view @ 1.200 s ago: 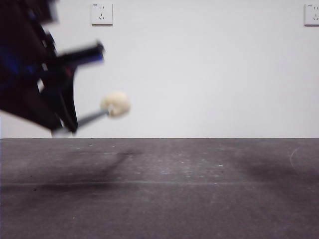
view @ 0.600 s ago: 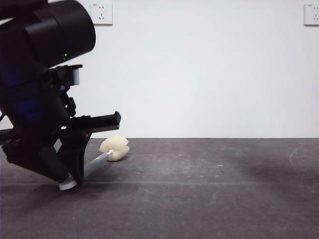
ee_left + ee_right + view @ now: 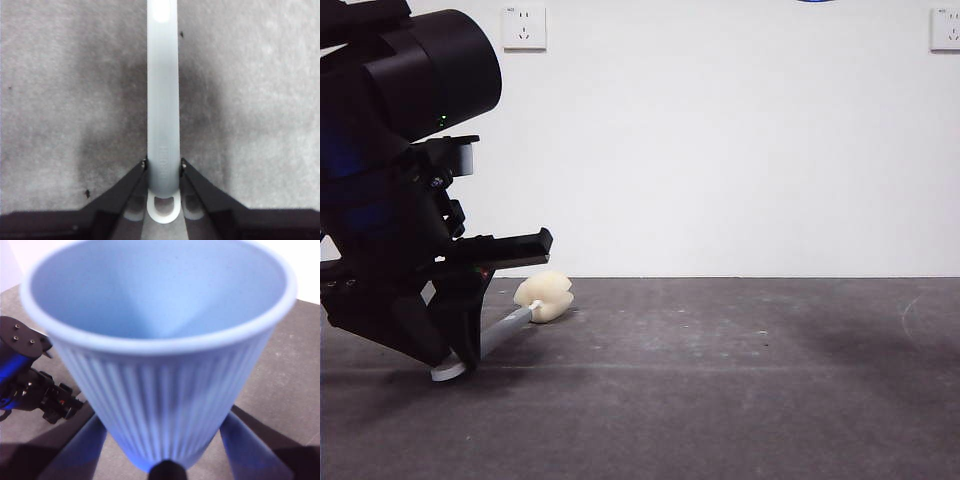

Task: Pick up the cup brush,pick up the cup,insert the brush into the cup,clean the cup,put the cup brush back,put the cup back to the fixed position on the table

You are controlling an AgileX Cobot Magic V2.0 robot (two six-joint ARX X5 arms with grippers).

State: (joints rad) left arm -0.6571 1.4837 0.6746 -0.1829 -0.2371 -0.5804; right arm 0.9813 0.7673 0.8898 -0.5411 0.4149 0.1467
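I have brought the brush (image 3: pixel 525 313) down from mid-air; its sponge head now rests on the table (image 3: pixel 720 380), so putting it back is nearly done; my left gripper (image 3: pixel 163 172) stays clamped on the handle; my right gripper (image 3: pixel 165 467) holds the cup (image 3: pixel 160 360) aloft.
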